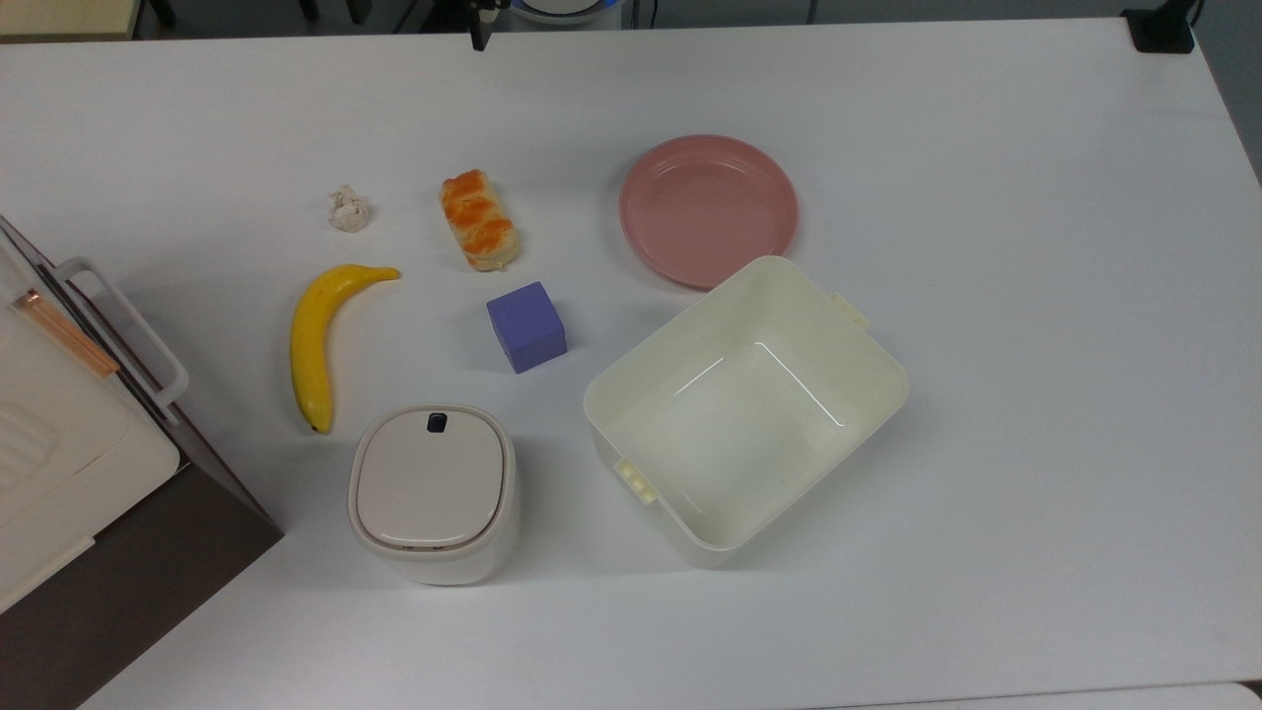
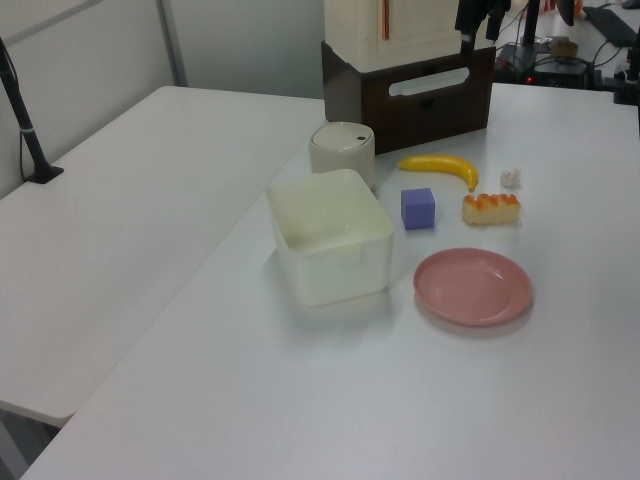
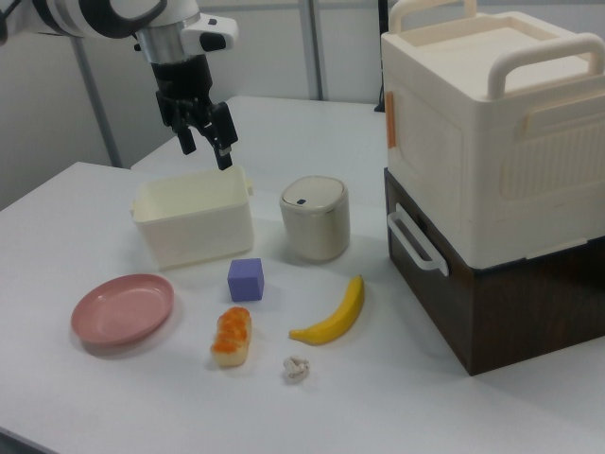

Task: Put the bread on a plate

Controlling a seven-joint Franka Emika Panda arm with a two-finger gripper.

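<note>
While the bread (image 1: 479, 219) lies on the white table (image 1: 986, 148), the pink plate (image 1: 707, 210) sits bare, apart from it.

Up in the air in the right view, the gripper (image 3: 206, 142) hangs with its two fingers spread and nothing between them. In the top view, the bread has a paper ball (image 1: 348, 209) on its left, a purple block (image 1: 526, 326) and a banana (image 1: 322, 338) below it, and the plate's lower edge goes behind the cream tub (image 1: 746, 408).
</note>
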